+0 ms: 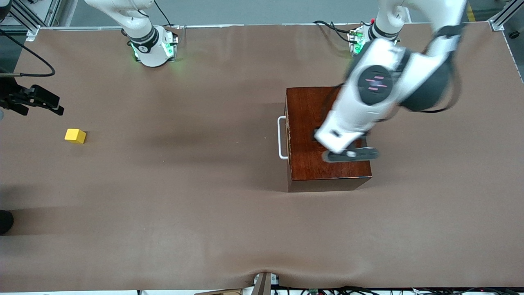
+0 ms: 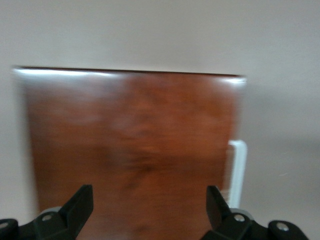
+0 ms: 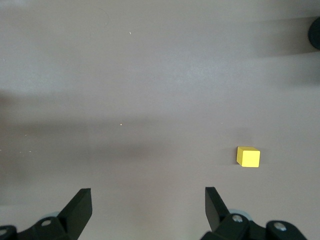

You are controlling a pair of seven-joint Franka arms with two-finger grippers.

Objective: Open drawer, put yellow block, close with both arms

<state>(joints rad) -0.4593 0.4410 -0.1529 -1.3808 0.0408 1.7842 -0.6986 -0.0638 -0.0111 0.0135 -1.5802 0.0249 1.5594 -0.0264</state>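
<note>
The dark mahogany box (image 1: 311, 123) stands toward the left arm's end of the table. Its drawer is shut, and the white U-shaped handle (image 1: 282, 137) faces the right arm's end. My left gripper (image 1: 350, 155) hovers over the box top (image 2: 135, 145), open and holding nothing; the handle (image 2: 238, 170) shows beside the box edge. The yellow block (image 1: 75, 135) lies on the brown cloth toward the right arm's end. My right gripper (image 1: 49, 104) is over the cloth near the block. In the right wrist view that gripper (image 3: 148, 200) is open and empty, with the block (image 3: 248, 156) off to one side.
Brown cloth (image 1: 184, 196) covers the table, with a raised fold (image 1: 264, 273) at the edge nearest the camera. A dark object (image 1: 5, 221) sits at the cloth's edge at the right arm's end. Cables and metal frame posts line the base side.
</note>
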